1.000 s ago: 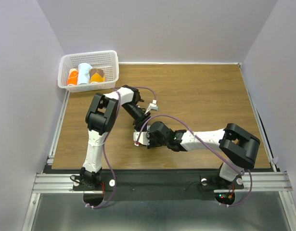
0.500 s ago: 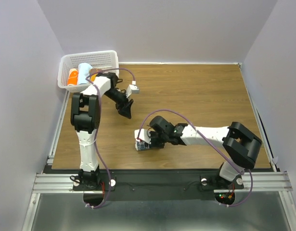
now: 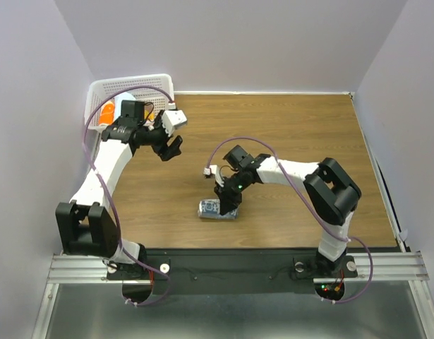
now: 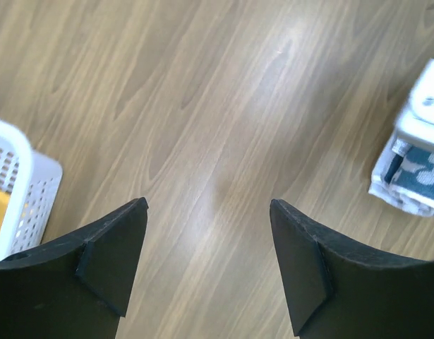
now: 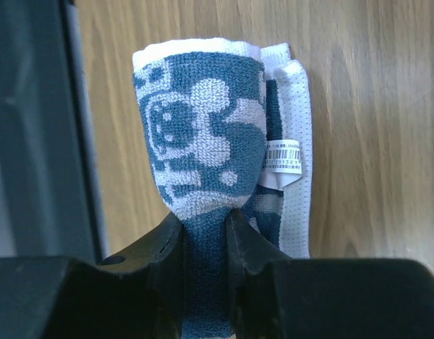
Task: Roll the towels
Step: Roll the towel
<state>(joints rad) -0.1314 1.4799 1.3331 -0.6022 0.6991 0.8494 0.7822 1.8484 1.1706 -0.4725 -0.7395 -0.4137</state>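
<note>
Terrycloth such as this rolled towel (image 5: 199, 134) should be light, soft and squashy. I judge a pinch across the roll's middle best, firm enough that the layers stay wound. Navy with pale motifs, a white edge and a small tag, it lies on the bench (image 3: 294, 141) near the front edge. The right end effector (image 5: 206, 226) clamps it; the left end effector (image 4: 208, 210) hangs spread and empty.
</note>
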